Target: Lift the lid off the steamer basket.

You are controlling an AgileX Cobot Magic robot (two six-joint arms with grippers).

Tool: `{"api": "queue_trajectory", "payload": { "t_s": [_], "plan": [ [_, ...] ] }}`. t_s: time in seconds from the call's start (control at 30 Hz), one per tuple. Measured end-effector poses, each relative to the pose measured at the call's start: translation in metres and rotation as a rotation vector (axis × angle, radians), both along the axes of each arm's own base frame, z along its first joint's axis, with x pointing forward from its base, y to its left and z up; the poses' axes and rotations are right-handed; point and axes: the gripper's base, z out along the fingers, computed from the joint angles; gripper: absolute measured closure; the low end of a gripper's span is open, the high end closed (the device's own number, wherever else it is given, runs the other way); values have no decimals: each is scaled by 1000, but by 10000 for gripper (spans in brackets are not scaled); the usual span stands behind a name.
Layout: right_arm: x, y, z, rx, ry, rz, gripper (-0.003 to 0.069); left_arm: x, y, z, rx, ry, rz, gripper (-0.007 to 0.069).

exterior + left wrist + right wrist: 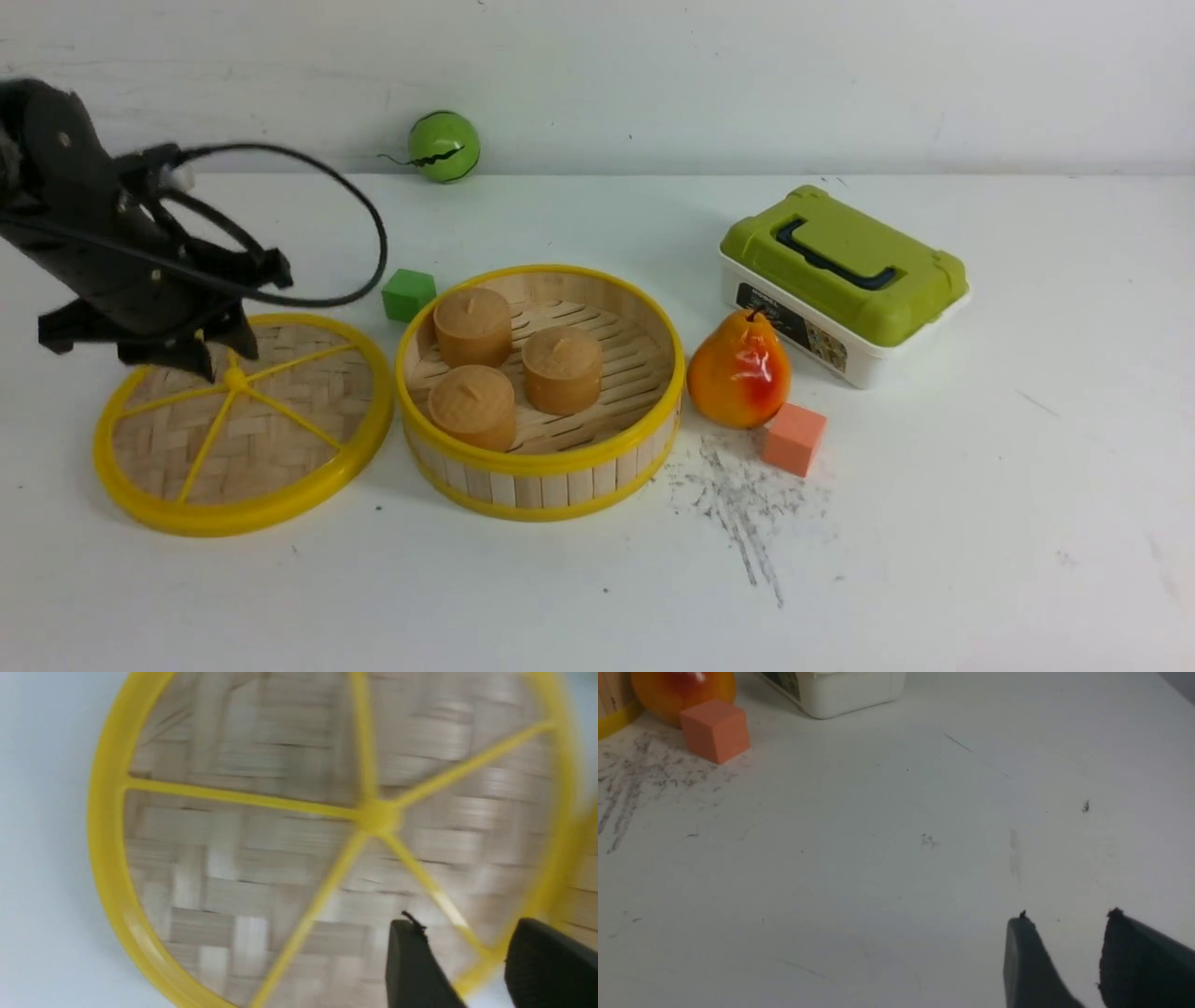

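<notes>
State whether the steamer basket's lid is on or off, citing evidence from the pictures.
Off. The lid lies flat on the table beside the steamer basket, whose open top shows three brown cakes inside.

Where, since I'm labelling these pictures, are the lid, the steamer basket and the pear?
lid [271,448]: front view, on the woven bamboo between two yellow spokes.
steamer basket [541,483]: front view, on the wooden-slat wall at its near side.
pear [738,373]: front view, on the middle of its body.
</notes>
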Motion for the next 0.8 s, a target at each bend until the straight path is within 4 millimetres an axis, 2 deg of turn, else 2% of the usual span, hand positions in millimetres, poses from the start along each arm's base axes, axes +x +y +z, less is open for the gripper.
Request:
{"api": "queue_trajectory", "payload": {
  "t_s": [0.03,0.07,0.13,0.2,0.23,0.27,0.3,0.33,0.4,0.43,0.47,0.5,0.6,0.8],
  "plan": [
    [0,0,0,0,0,0,419,-12,-3,28,-26,-81,-29,438],
    [0,0,0,0,0,0,419,-16,-4,37,-33,-107,-38,446],
    [0,0,0,0,0,0,419,-50,-11,94,-82,-292,-96,564],
    [0,0,0,0,0,0,419,-80,-15,133,-86,-433,-151,630],
    [0,0,0,0,0,0,419,-96,-16,148,-85,-499,-178,637],
    [0,0,0,0,0,0,419,-99,-17,151,-90,-509,-178,637],
    [0,0,0,0,0,0,419,-123,-19,166,-73,-592,-225,637],
    [0,0,0,0,0,0,419,-138,-20,171,-61,-632,-251,637],
    [0,0,0,0,0,0,419,-164,-22,173,-40,-689,-292,637],
    [0,0,0,0,0,0,419,-166,-22,173,-38,-695,-296,637],
    [0,0,0,0,0,0,419,-191,-23,169,-20,-748,-324,637],
    [0,0,0,0,0,0,419,-192,-23,165,-18,-747,-323,637],
    [0,0,0,0,0,0,419,-234,-22,141,33,-832,-333,637],
    [0,0,0,0,0,0,419,-281,-17,94,111,-913,-309,637]
  ]
}}
